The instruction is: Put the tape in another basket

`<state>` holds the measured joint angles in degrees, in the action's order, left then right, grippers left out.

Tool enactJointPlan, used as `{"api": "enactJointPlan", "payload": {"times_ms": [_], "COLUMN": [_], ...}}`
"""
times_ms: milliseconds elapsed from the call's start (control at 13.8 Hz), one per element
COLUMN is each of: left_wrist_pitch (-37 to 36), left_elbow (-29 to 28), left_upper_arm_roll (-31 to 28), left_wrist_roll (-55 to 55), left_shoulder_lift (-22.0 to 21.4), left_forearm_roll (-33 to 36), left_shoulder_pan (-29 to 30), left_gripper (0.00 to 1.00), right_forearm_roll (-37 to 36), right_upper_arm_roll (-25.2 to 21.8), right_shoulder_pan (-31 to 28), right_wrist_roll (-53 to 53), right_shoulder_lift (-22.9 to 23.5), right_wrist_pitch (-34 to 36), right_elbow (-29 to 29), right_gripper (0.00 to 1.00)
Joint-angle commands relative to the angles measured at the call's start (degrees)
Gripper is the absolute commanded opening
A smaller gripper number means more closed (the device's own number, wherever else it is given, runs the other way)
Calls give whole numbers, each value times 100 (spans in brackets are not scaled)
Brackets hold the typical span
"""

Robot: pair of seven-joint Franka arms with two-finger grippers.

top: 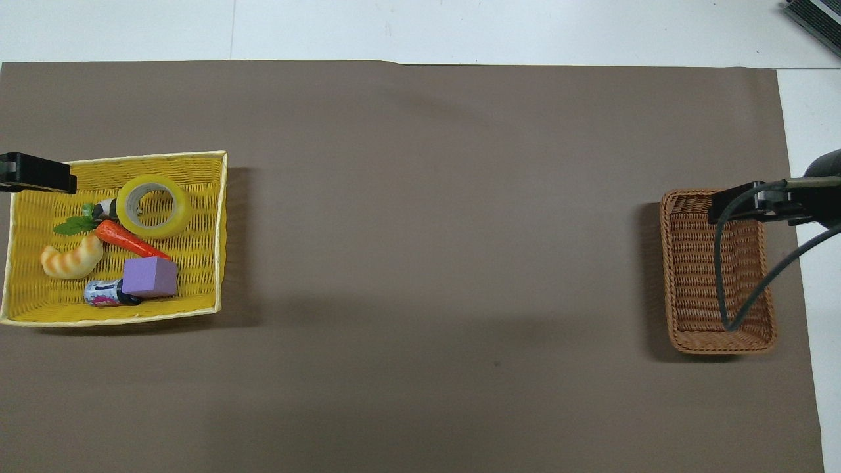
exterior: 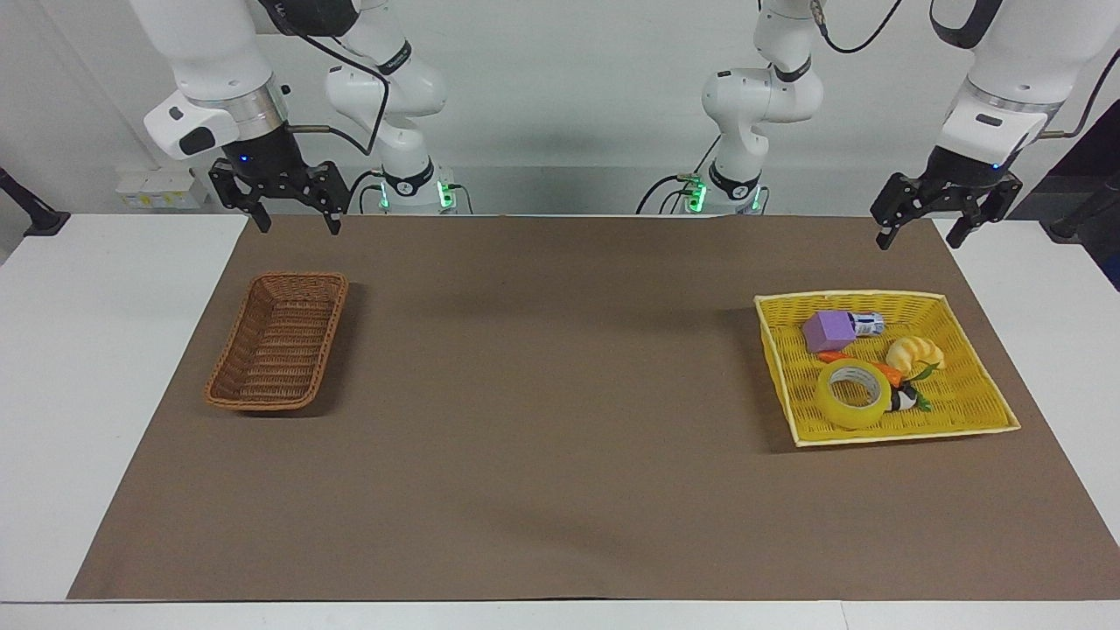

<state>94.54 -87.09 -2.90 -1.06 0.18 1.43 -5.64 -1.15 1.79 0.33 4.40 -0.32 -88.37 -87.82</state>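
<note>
The tape, a yellow roll with a white core, lies flat in the yellow woven tray toward the left arm's end of the table. The brown wicker basket stands with nothing in it at the right arm's end. My left gripper hangs open, high over the mat by the tray, apart from the tape. My right gripper hangs open over the mat by the basket and holds nothing. In the overhead view only one of the left fingers shows.
The tray also holds a purple block, a carrot, a croissant, a small can and a black-and-white piece, which touches the tape. A brown mat covers the table. A cable hangs over the basket.
</note>
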Motion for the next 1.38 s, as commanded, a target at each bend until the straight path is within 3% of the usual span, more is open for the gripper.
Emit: {"api": "enactJointPlan", "payload": {"times_ms": [0,797,1304], "left_wrist_pitch": [397,1882,3060], "left_elbow": [-421,-1819,-2303], "left_upper_arm_roll": [-53,-62,-53], "left_wrist_roll": [-167,-1432,-1485], "left_shoulder_lift": [-115,-44,456], "left_forearm_roll": [-73,-73,-73], "left_shoulder_pan": [45,669,643], "left_gripper": [100,100,100], "right_forearm_roll": [115,115,115], "right_upper_arm_roll": [6,6,14], "right_shoulder_pan": [-59,-59,-51], "right_wrist_roll": [-176,-176,-176], "right_shoulder_lift": [-12,-12,-12], "right_wrist_pitch": [39,39,39], "right_elbow": [37,37,37], "right_gripper": [100,100,100]}}
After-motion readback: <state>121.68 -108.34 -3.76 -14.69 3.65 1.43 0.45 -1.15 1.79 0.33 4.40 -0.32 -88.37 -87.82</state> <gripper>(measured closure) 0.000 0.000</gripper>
